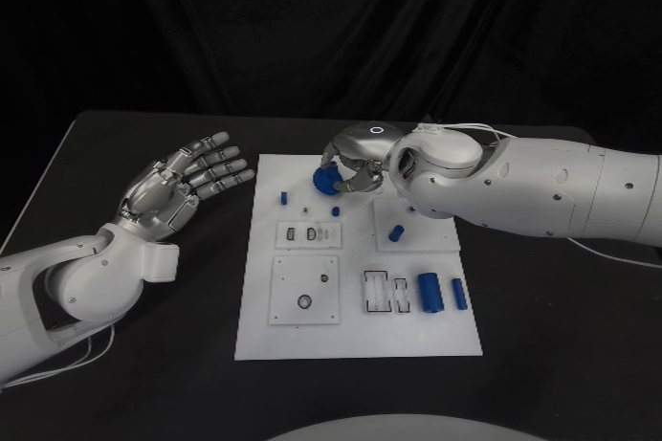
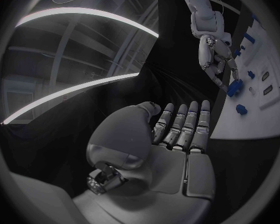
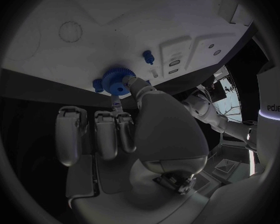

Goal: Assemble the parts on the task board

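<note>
1. The white task board [image 1: 262, 341] lies flat in the middle of the black bench [image 1: 124, 393], its long side running away from the robot.
2. The right hand [image 1: 356, 164] hangs over the far edge of the board, pinching a blue gear [image 1: 325, 180] between its thumb and fingertips (the teeth on the rim show clearly from the right wrist view, where the gear [image 3: 118, 80] sits at the fingertips [image 3: 135, 84]).
3. From the left wrist view the same gear [image 2: 234, 88] is seen just above the board's edge, held by the right hand [image 2: 216, 55]; whether it touches the board I cannot tell.
4. The left hand [image 1: 180, 185] is raised off to the board's left, well apart from it, palm up, fingers spread and holding nothing.
5. Near the gear, two small blue pegs [image 1: 286, 197] and [image 1: 336, 211] stand on the far part of the board.
6. A short blue piece [image 1: 396, 234] stands in the raised square plate on the board's right side.
7. Closer to the robot, two blue cylinders [image 1: 430, 293] and [image 1: 458, 294] lie side by side, just beside a pair of narrow slots [image 1: 386, 294].
8. A square plate with a ring outline [image 1: 303, 290] sits on the board's near left.
</note>
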Tool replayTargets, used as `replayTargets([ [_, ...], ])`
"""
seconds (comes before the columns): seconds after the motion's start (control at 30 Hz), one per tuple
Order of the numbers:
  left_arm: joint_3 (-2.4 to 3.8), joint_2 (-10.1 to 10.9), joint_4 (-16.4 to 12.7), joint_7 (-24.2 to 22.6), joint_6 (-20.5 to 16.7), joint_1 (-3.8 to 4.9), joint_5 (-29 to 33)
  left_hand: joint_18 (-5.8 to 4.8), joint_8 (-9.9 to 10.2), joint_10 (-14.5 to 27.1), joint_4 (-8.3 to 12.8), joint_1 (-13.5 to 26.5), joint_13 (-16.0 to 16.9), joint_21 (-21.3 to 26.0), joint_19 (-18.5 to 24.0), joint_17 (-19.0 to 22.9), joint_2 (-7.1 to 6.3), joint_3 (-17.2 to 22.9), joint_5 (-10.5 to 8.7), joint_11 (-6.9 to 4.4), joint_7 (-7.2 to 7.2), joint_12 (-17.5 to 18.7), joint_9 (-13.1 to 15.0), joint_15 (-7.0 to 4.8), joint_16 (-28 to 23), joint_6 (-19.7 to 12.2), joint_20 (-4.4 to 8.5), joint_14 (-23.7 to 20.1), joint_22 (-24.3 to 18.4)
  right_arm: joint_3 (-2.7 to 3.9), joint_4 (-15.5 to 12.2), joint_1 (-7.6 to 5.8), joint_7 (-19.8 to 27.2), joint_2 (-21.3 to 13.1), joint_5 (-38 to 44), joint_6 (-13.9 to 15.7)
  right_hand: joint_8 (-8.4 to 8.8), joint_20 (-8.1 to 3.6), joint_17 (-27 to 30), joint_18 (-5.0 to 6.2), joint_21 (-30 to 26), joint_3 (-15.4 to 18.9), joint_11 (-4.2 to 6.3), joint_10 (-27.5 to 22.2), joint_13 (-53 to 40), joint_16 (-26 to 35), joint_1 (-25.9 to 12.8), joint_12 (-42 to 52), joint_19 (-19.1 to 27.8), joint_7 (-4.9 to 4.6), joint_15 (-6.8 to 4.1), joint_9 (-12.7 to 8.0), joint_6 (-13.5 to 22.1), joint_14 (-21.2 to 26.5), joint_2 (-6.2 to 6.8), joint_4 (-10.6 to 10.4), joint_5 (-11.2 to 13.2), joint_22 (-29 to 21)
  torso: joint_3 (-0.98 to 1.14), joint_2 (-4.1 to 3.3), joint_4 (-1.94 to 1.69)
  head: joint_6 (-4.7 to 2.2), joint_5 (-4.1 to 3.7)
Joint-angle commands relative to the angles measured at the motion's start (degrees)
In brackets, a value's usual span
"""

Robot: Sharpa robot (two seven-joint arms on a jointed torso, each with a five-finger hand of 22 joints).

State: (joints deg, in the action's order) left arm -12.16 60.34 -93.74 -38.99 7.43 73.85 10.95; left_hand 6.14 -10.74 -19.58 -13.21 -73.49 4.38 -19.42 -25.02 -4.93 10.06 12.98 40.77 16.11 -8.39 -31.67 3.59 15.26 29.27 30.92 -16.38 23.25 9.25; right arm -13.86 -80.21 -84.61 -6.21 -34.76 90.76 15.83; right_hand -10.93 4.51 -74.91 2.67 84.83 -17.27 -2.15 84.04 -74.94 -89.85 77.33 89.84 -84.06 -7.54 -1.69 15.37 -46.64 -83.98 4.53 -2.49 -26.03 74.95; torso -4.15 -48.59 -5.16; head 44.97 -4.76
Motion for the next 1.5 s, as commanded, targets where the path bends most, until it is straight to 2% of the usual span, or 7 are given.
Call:
replayTargets([
  [0.03,0.05,-0.1,-0.06,-5.81,0.92,-0.06,0.22,-1.11,-0.05,-0.09,-0.3,0.28,0.01,0.18,0.37,0.01,0.21,0.04,0.23,0.39,-0.4,-0.3,0.08,0.13,0.27,0.09,-0.03,0.03,-0.06,-0.05,0.03,0.23,-0.35,0.01,0.3,-1.9,3.71,-0.06,-15.09,-0.05,-0.86,-0.57,0.49,5.96,-15.06,-0.15,-0.4,0.16,0.03,0.56,-0.29,0.16,4.35,-6.02,0.56,0.13,2.11,6.69,0.02,-0.01,-0.01,0.07,0.03],
  [0.17,0.05,-0.08,-0.06,-5.75,0.91,-0.07,0.23,-1.11,-0.05,-0.09,-0.3,0.28,0.01,0.18,0.37,0.01,0.21,0.04,0.23,0.39,-0.4,-0.3,0.08,0.13,0.27,0.09,-0.03,0.03,-0.06,-0.05,0.0,0.25,-0.82,0.04,0.3,-2.68,8.24,-0.73,-15.09,0.37,-2.15,-0.39,1.3,3.99,-13.16,-0.15,-0.4,-0.51,0.99,1.51,-0.96,-6.16,19.07,-6.02,0.71,0.35,5.69,5.39,-0.01,0.0,0.03,0.12,0.01],
  [0.47,0.05,-0.01,-0.03,-5.63,0.88,-0.07,0.23,-1.11,-0.05,-0.09,-0.3,0.28,0.01,0.18,0.37,0.01,0.21,0.04,0.23,0.39,-0.4,-0.3,0.08,0.13,0.27,0.09,-0.03,0.03,-0.06,-0.05,0.04,0.27,-0.92,-0.15,0.3,-2.66,8.7,-1.06,-14.63,0.81,-3.75,0.61,1.53,1.85,-11.07,0.34,-0.51,-1.42,2.13,1.71,-1.22,-9.48,26.25,-5.8,0.77,0.1,9.31,3.89,-0.06,0.07,0.13,0.17,0.13],
  [0.6,0.05,0.12,-0.06,-5.61,0.9,-0.08,0.23,-1.1,-0.02,-0.1,-0.5,0.27,0.02,0.16,0.37,0.0,0.15,0.02,0.21,0.4,-0.42,-0.32,0.07,0.13,0.37,0.0,-0.03,0.03,-0.06,-0.05,-0.18,0.26,-0.06,-0.72,0.3,-0.21,8.2,-0.97,-14.29,0.88,-4.12,1.08,1.37,1.62,-10.86,0.71,-0.62,-1.54,2.33,1.53,-1.09,-9.22,23.86,-5.64,0.61,-0.27,10.51,3.64,-0.04,0.07,0.06,0.17,0.15],
  [0.9,0.05,0.81,-0.44,-5.6,0.51,-0.08,0.29,-1.09,-0.05,-0.1,-0.56,0.27,0.02,0.15,0.37,-0.01,0.13,0.02,0.22,0.4,-0.43,-0.33,0.08,0.12,0.4,0.08,-0.03,0.03,-0.06,0.0,-5.44,-2.0,2.07,-7.51,-1.92,7.28,3.08,-0.36,-15.04,0.34,-2.89,2.66,0.51,4.71,-13.82,-0.09,-1.94,-0.32,0.76,0.42,-0.44,-5.2,1.46,-6.0,-0.41,-2.75,11.64,5.6,-0.03,0.08,0.03,-0.21,-0.2],
  [1.2,0.05,1.02,-0.63,-5.55,-0.03,-0.08,0.75,-1.06,-0.2,-0.24,-1.03,0.28,0.06,0.09,0.34,-0.03,0.05,-0.03,0.46,0.4,-0.44,-0.45,0.14,0.1,0.6,0.41,-0.03,0.08,-0.04,-0.23,-13.95,-4.17,0.02,-20.87,-5.46,4.73,3.33,-0.49,-15.09,-0.09,-1.66,3.37,0.84,5.67,-14.76,-0.15,-2.24,0.05,-0.34,0.86,-0.66,-5.01,-0.22,-6.02,-0.2,-3.78,12.62,7.14,0.04,0.23,0.33,-0.4,-1.17],
  [1.5,0.05,0.36,-0.4,-5.45,0.21,-0.1,0.88,-1.04,-0.22,-0.29,-1.54,0.28,0.08,0.04,0.32,-0.04,0.09,-0.04,0.71,0.4,-0.46,-0.51,0.14,0.08,0.77,0.42,-0.03,0.08,-0.02,-0.39,-13.92,-1.92,-1.57,-26.66,-7.75,3.42,3.92,-0.6,-14.02,0.08,-2.19,3.61,0.97,4.31,-13.38,1.09,-1.81,-0.48,0.09,1.01,-0.77,-5.1,-0.24,-5.57,-0.17,-4.33,14.01,6.67,-0.05,0.35,0.41,-0.17,-1.38],
])
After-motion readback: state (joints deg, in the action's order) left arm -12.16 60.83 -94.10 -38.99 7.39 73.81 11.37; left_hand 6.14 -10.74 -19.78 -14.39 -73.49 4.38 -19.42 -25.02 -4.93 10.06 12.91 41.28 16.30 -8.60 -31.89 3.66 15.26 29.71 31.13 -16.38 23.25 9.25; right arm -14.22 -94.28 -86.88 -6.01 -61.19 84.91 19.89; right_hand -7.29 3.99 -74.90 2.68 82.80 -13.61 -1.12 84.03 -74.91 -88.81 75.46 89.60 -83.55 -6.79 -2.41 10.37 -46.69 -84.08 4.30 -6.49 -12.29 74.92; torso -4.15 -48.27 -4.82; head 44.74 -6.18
